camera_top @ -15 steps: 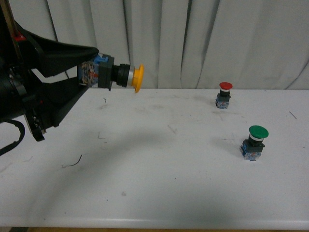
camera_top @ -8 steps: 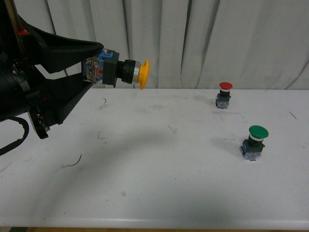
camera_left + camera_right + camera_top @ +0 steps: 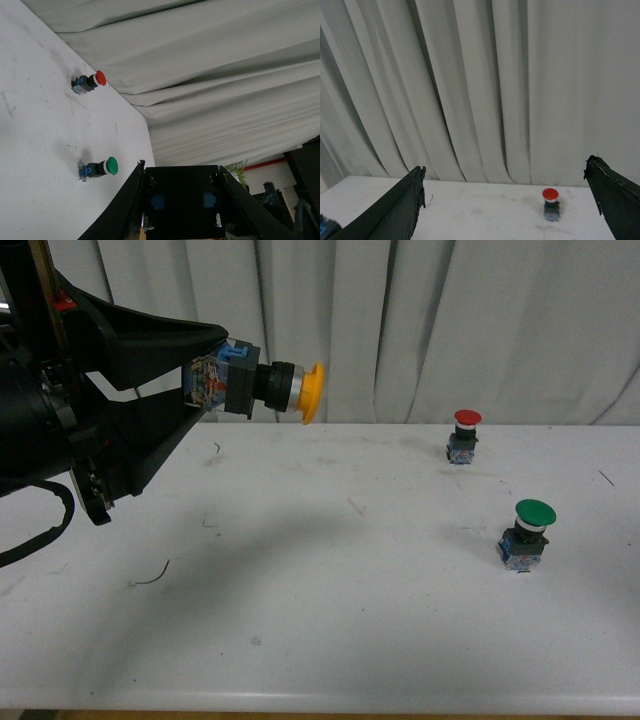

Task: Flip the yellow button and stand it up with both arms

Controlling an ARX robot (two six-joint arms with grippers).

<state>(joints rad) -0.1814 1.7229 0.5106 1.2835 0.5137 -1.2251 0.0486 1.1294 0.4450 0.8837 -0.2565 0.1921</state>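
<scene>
My left gripper (image 3: 205, 380) is shut on the blue-grey base of the yellow button (image 3: 270, 389) and holds it in the air above the table's back left. The button lies sideways, its yellow cap pointing right. In the left wrist view the button's dark base (image 3: 180, 202) fills the space between the fingers. My right gripper (image 3: 505, 172) is open and empty, high above the table, and does not show in the front view.
A red-capped button (image 3: 465, 436) stands at the back right of the white table (image 3: 330, 590); it shows too in the left wrist view (image 3: 87, 82) and the right wrist view (image 3: 550, 204). A green-capped button (image 3: 527, 534) stands nearer on the right, also in the left wrist view (image 3: 99, 169). Grey curtains hang behind.
My left gripper has carried the yellow button upward and to the right, still sideways. The red and green buttons have not moved.
</scene>
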